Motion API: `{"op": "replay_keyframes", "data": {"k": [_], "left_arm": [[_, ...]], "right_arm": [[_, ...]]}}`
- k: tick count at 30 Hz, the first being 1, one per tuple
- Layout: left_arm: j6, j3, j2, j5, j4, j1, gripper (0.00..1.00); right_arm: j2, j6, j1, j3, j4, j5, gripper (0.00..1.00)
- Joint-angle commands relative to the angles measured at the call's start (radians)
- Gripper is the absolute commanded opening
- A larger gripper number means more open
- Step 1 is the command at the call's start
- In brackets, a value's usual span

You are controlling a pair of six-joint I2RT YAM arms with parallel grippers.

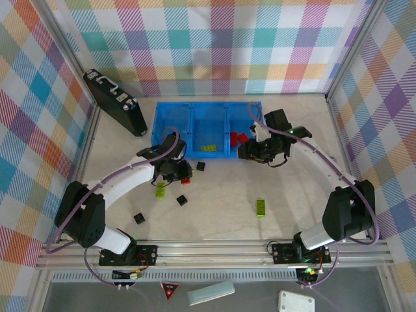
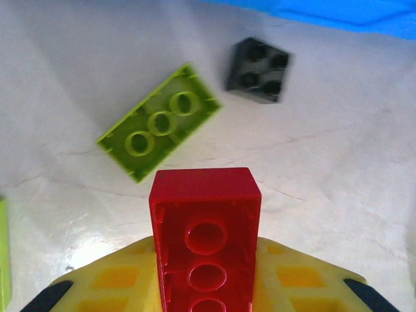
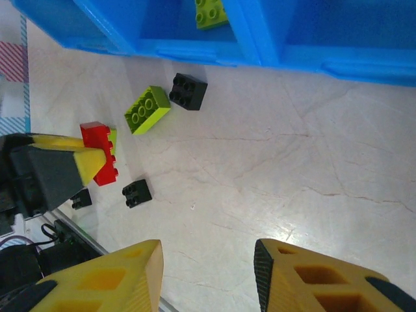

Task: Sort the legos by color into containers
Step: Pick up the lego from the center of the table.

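My left gripper (image 1: 182, 171) is shut on a red lego (image 2: 205, 227), holding it lengthwise just above the table between its yellow fingers (image 2: 117, 279). Beyond it lie a lime-green lego (image 2: 159, 122) and a black lego (image 2: 259, 69), both near the blue tray's (image 1: 175, 120) front wall. The tray's middle container holds green legos (image 1: 208, 148), and the right one holds red legos (image 1: 237, 138). My right gripper (image 1: 250, 151) hovers open at the tray's right front corner with nothing between its fingers (image 3: 130, 273); its camera looks across at the held red lego (image 3: 99, 153).
Loose on the table are a green lego (image 1: 160, 189), black legos (image 1: 182, 200) (image 1: 138, 219) and another green lego (image 1: 260, 207) toward the front. A black flat case (image 1: 116, 101) leans at the back left. Plaid walls close in three sides.
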Motion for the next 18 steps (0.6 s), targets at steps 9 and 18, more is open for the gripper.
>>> {"op": "replay_keyframes", "data": {"k": [9, 18], "left_arm": [[0.698, 0.130, -0.103, 0.199, -0.063, -0.013, 0.30], [0.990, 0.177, -0.092, 0.336, -0.150, -0.026, 0.29]], "right_arm": [[-0.030, 0.064, 0.070, 0.028, -0.029, -0.057, 0.44], [-0.030, 0.126, 0.148, 0.052, -0.015, -0.115, 0.45]]}}
